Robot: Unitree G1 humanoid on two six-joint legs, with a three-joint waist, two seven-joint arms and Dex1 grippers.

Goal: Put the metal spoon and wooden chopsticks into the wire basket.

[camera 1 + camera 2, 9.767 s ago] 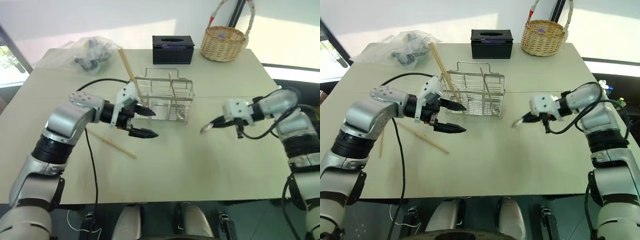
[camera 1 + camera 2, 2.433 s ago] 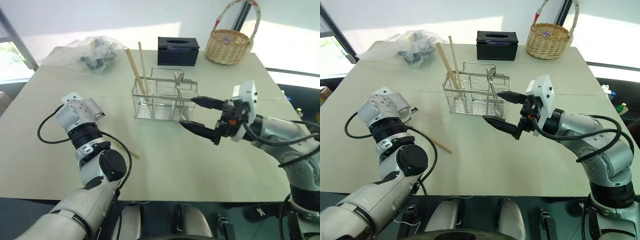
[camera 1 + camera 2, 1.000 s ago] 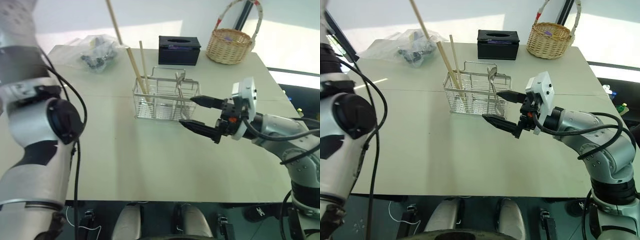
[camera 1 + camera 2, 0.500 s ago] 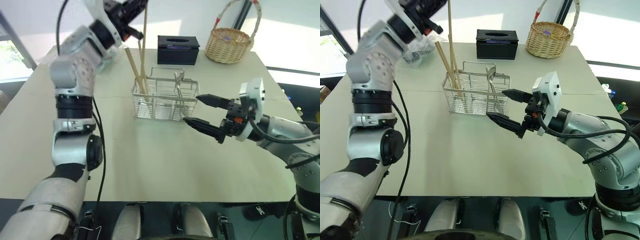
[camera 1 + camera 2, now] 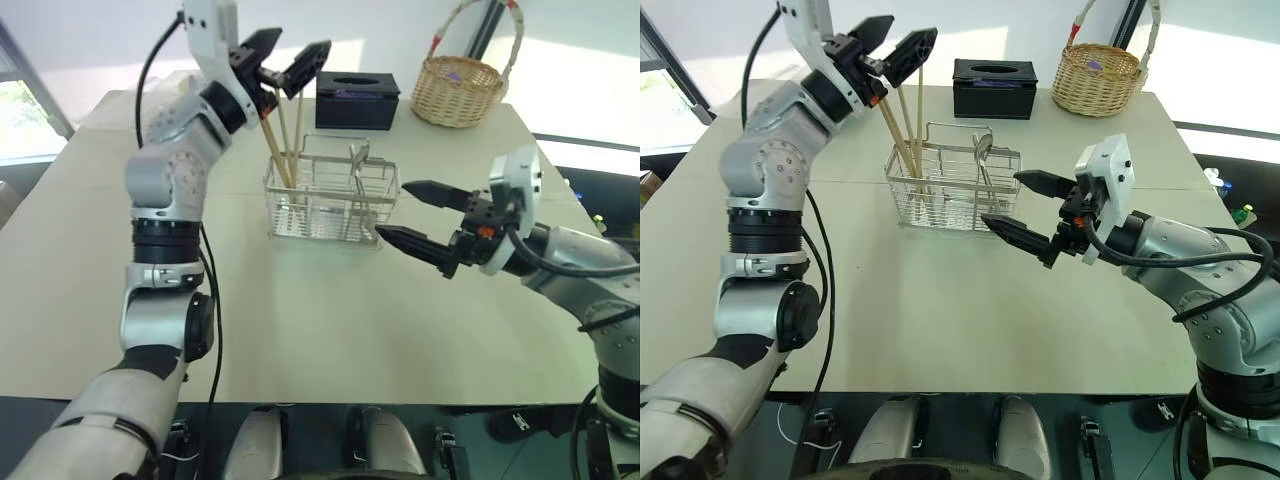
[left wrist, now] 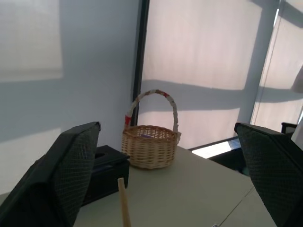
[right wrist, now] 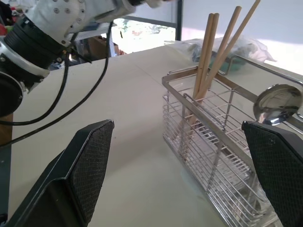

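Observation:
The wire basket (image 5: 330, 205) stands mid-table. Several wooden chopsticks (image 5: 283, 140) lean upright in its left compartment, also close up in the right wrist view as chopsticks (image 7: 204, 56). The metal spoon (image 5: 358, 156) stands in the middle compartment with its bowl up, and the spoon (image 7: 277, 104) shows in the right wrist view too. My left gripper (image 5: 292, 55) hovers open above the chopsticks' tops; one stick's tip (image 6: 123, 204) rises between its fingers without being pinched. Just right of the basket, my right gripper (image 5: 393, 210) is open and empty, pointing at it.
A black tissue box (image 5: 358, 98) and a round wicker basket (image 5: 465, 92) sit at the table's far edge. A clear plastic bag (image 7: 248, 46) lies behind the wire basket. Bare table (image 5: 300, 330) stretches in front of the wire basket.
My left gripper came down over the basket with a chopstick held upright, then opened; that stick now stands in the left compartment. The right arm has stayed put.

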